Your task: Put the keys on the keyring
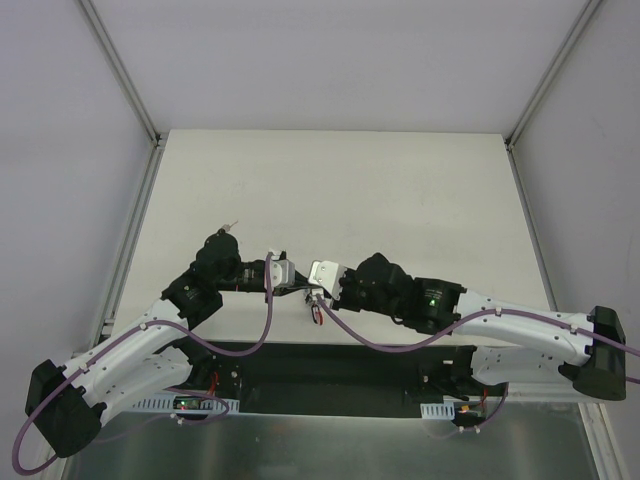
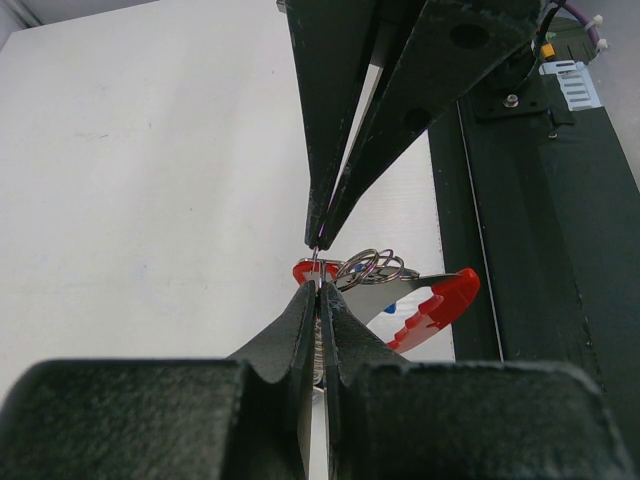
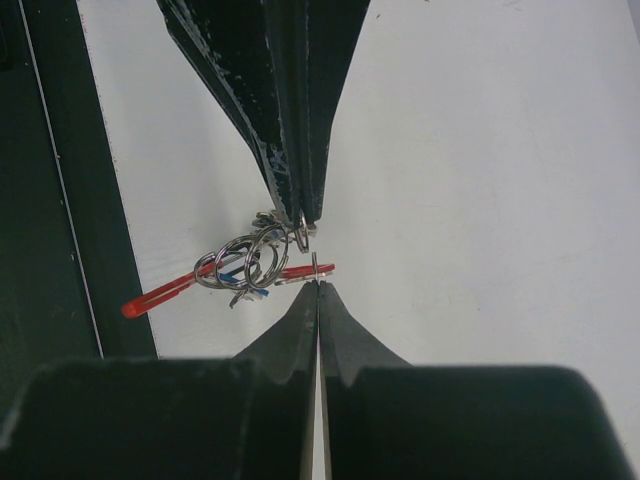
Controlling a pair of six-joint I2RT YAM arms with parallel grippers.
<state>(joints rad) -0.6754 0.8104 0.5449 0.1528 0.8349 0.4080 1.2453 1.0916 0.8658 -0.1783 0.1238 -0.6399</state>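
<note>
The keyring hangs between my two grippers just above the table's near edge. Its silver rings (image 2: 370, 268) and red curved clip (image 2: 445, 300) show in the left wrist view, and again in the right wrist view as rings (image 3: 240, 262) and clip (image 3: 160, 292). My left gripper (image 2: 317, 285) is shut on the short chain. My right gripper (image 3: 317, 285) is shut on a thin silver ring seen edge-on, tip to tip with the left one. A blue key head (image 3: 235, 272) hangs among the rings. The bundle (image 1: 318, 312) dangles below both grippers. No black key shows.
The white table (image 1: 400, 200) stretches away behind the grippers, with white walls on three sides. The black base plate (image 1: 330, 365) with the arm mounts runs along the near edge, just to the near side of the hanging bundle.
</note>
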